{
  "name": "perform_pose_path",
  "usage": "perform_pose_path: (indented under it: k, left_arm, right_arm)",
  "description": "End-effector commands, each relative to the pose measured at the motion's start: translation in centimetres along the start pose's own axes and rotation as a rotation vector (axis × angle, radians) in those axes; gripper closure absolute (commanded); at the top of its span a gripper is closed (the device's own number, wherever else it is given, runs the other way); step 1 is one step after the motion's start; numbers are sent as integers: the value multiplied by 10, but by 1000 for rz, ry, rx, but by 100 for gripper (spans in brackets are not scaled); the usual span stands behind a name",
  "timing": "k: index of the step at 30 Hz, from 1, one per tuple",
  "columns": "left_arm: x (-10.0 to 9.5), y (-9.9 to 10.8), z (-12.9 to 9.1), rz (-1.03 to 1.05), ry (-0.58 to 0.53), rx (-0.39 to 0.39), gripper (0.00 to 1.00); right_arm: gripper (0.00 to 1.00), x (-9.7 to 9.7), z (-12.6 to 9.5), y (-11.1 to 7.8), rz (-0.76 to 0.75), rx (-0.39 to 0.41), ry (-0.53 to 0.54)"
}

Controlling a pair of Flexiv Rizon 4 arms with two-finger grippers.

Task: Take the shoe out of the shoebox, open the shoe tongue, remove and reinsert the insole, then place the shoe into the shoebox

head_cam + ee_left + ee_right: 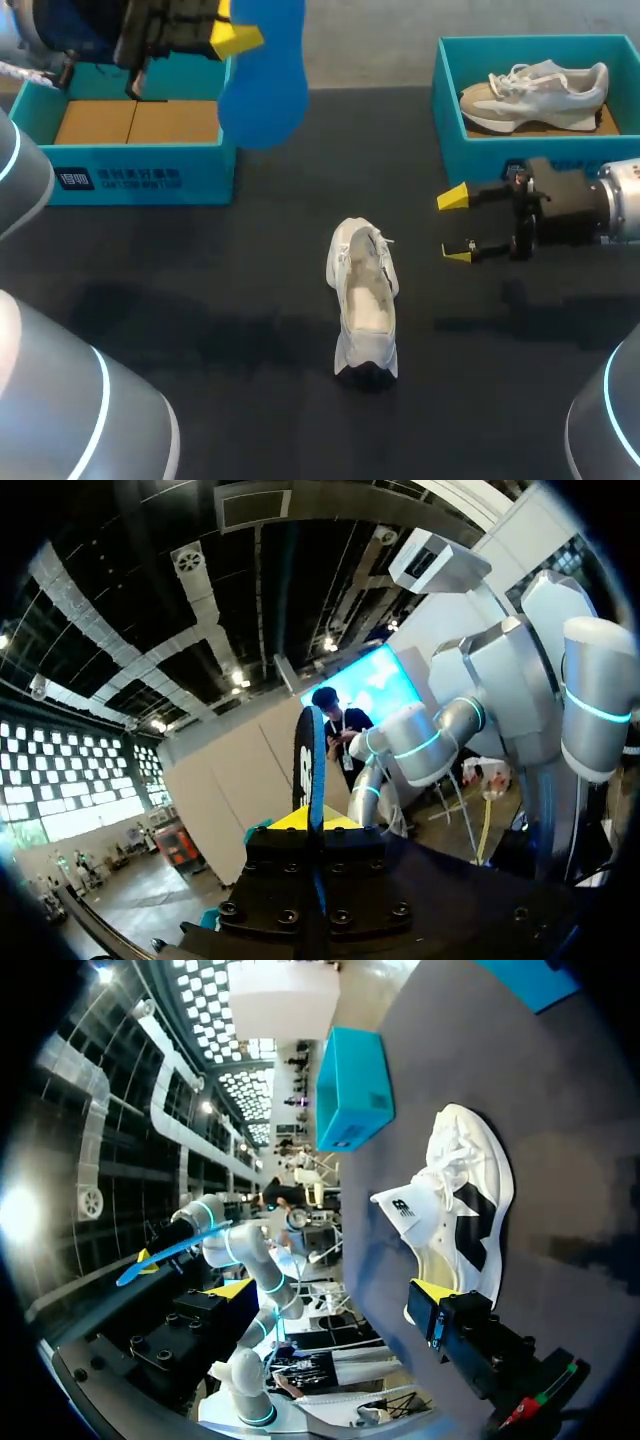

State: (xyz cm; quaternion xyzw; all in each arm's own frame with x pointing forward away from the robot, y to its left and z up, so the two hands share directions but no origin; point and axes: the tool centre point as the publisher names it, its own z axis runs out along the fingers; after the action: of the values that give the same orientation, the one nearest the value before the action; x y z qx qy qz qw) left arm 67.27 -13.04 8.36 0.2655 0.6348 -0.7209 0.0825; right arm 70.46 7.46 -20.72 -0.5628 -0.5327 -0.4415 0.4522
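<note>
Shoe [363,305] in the head view stands on its sole near the middle of the worktop [180,290], outside both boxes, lying lengthwise from the far edge to the near edge with its mouth facing up. My right gripper [455,226] sits just to the shoe's right, apart from it, with its yellow tips spread and nothing between them. At the far left corner my left gripper [224,37] is raised over the left shoebox [140,165] and clamps a blue insole [265,85]. The right shoebox [450,95], at the far right corner, holds a second shoe [535,92].

From the left wrist view I see the insole [312,765] edge-on, standing straight up out of the gripper, pinched between both fingers.

From the right wrist view, the shoe [462,1195] lies ahead of the gripper's parted fingers, untouched, its tongue [405,1205] pulled up. One shoebox [355,1090] stands beyond it. Off to the side, my left arm holds the insole [160,1255] aloft.
</note>
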Motion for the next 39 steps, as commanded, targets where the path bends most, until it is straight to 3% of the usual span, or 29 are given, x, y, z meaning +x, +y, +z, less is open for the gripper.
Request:
perform_pose_path:
  k: [1,10,13,16,31,32,39]
  left_arm:
    - [-5,22,-3,441,99,-138,100]
    - [6,34,-4,678,194,-44,100]
    - [9,37,-2,751,214,-71,100]
    - [17,47,2,854,261,-214,100]
    - [17,47,2,854,261,-214,100]
    - [21,49,3,847,261,-160,100]
    - [31,66,8,1017,332,-115,100]
  right_arm:
    - [0,0,1,0,0,-1,-1]
    - [0,0,1,0,0,-1,-1]
    - [0,0,1,0,0,-1,-1]
    - [0,0,1,0,0,-1,-1]
    - [0,0,1,0,0,-1,-1]
    - [0,0,1,0,0,-1,-1]
    - [0,0,1,0,0,-1,-1]
